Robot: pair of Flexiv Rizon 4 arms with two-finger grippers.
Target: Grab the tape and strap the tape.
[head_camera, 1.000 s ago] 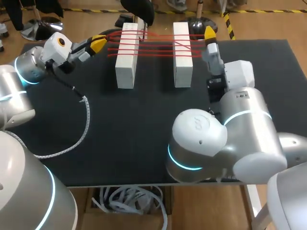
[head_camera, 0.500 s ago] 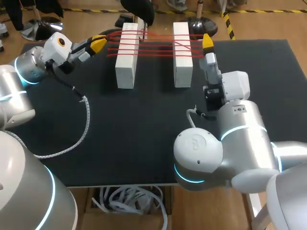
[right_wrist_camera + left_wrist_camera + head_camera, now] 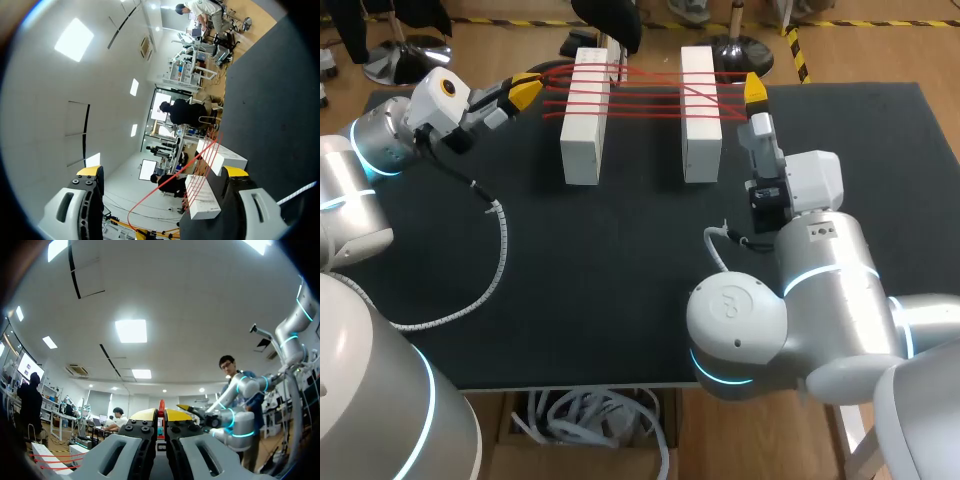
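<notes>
Table: matte black top (image 3: pixel 620 300). Floor: light wood (image 3: pixel 500 50), with a yellow-black striped marking (image 3: pixel 880 23) past the far edge. Ceiling (image 3: pixel 190 285): white, rectangular light panels (image 3: pixel 131 330) lit.

2 blocks stand side by side on the far part of the table (image 3: pixel 620 300), w/ a gap betw. them: left block (image 3: pixel 583 120) and right block (image 3: pixel 700 115). The tape (image 3: pixel 645 87) runs in several strands across both tops and over the gap. The left gripper (image 3: pixel 525 90) is just left of the left block, tape end betw. its fingers. The right gripper (image 3: pixel 754 90) is just right of the right block, its fingers wide open. A cable (image 3: pixel 501 250) lies on the table's left part, nearer than the left gripper.
</notes>
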